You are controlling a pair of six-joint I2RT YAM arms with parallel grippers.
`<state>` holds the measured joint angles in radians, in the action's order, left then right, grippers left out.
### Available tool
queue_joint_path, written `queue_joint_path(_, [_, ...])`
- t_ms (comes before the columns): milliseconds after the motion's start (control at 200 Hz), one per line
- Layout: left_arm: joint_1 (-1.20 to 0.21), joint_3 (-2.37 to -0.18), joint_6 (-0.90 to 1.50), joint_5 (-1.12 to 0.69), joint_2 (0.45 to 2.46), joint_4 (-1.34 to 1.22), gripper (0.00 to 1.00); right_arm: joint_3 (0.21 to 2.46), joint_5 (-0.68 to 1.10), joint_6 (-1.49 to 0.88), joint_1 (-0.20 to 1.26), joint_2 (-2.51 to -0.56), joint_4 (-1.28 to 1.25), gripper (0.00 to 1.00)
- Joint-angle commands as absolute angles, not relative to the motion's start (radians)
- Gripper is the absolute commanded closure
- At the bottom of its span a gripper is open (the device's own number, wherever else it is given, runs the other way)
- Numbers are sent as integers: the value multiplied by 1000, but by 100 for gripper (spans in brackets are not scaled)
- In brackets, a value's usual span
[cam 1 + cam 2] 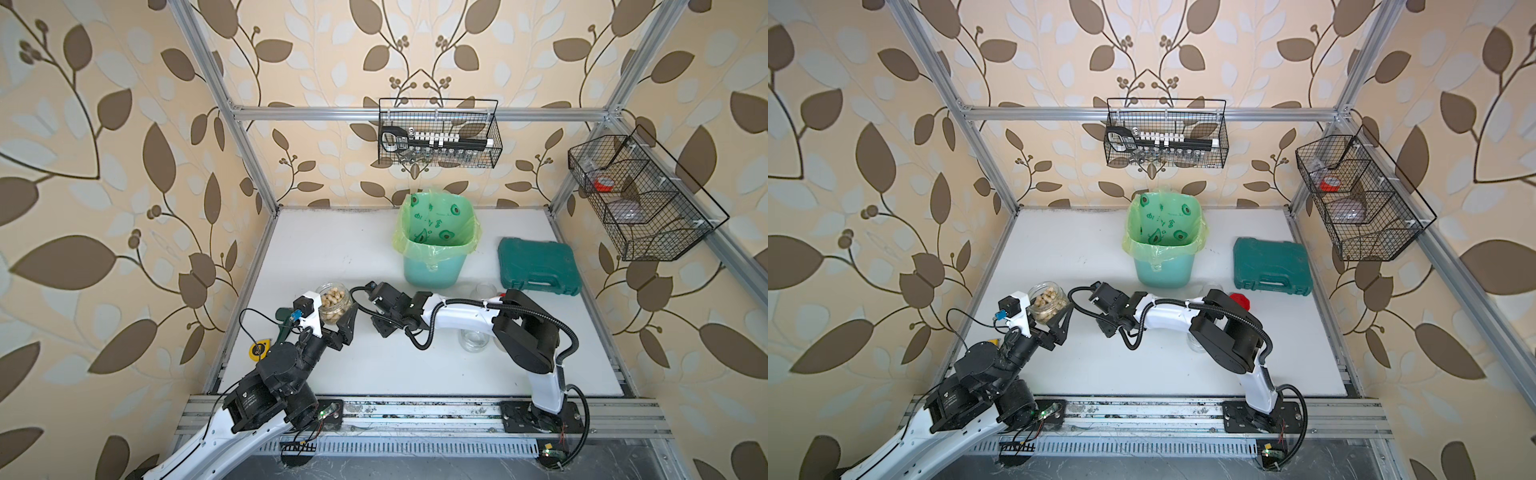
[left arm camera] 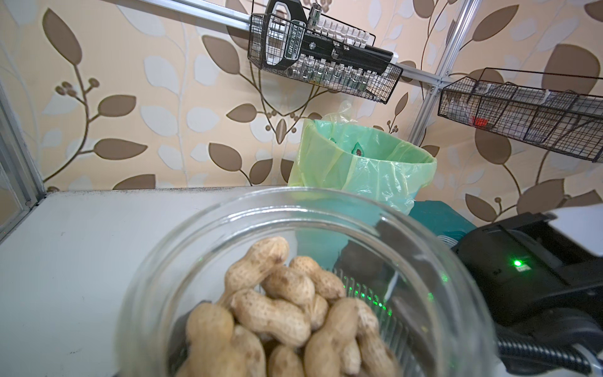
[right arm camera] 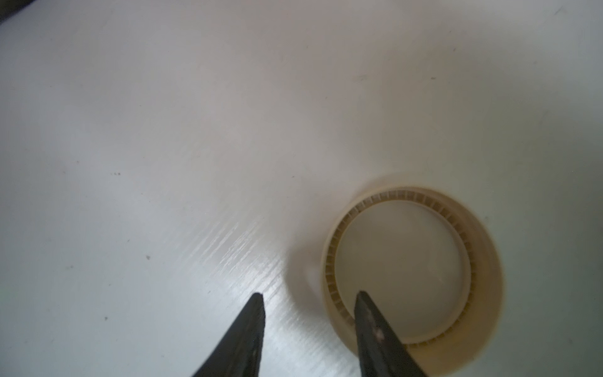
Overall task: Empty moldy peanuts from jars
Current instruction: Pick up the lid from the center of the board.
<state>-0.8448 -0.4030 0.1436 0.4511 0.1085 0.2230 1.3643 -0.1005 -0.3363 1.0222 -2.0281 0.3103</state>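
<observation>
Along the counter's front edge an aluminium rail (image 1: pixel 415 411) carries both arm bases. Just beyond it, near the left edge, the left pincer (image 1: pixel 1045 318) stands wide and clamps a squat clear lidless jar (image 1: pixel 331 301) by its sides, two black fingers against its wall. The jar hangs above the counter. Inside lie heaped pale tan peanuts (image 2: pixel 277 313) in their shells, the mouth open. Beside the jar, toward the counter's middle, the right pincer (image 3: pixel 310 295) points down, drawn narrow, with a small gap between its dark tips and nothing gripped there. A round beige plastic lid (image 3: pixel 401 271) lies upside down on the counter below it, and one tip overlaps its rim in the wrist view. A second clear empty jar (image 1: pixel 473 341) stands toward the front right, partly behind the right arm, and a red screw lid (image 1: pixel 1239 300) peeks from behind that arm's elbow. A mint-green bin lined with a pale green bag (image 1: pixel 434 274) stands at the middle of the back edge, and a dark green plastic tool case (image 1: pixel 538 266) lies by the right edge.
</observation>
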Motion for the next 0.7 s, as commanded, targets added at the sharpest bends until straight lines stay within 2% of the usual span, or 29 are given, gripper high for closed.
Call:
queue_joint_path(0, [-848, -413, 127, 459, 114, 143, 100, 1419, -129, -335, 1037, -2070, 378, 61])
queue_joint_path(140, [-847, -413, 129, 459, 118, 143, 100, 1453, -168, -341, 1040, -2106, 426, 74])
queue_joint_path(325, [-847, -414, 129, 460, 111, 147, 100, 1471, -193, -350, 1041, -2119, 471, 100])
queue_joint_path(470, [-847, -414, 128, 461, 105, 152, 100, 1437, -222, -359, 1056, -2056, 499, 100])
queue_joint_path(695, [-847, -406, 125, 458, 118, 137, 100, 1272, -211, -388, 1065, -1800, 450, 100])
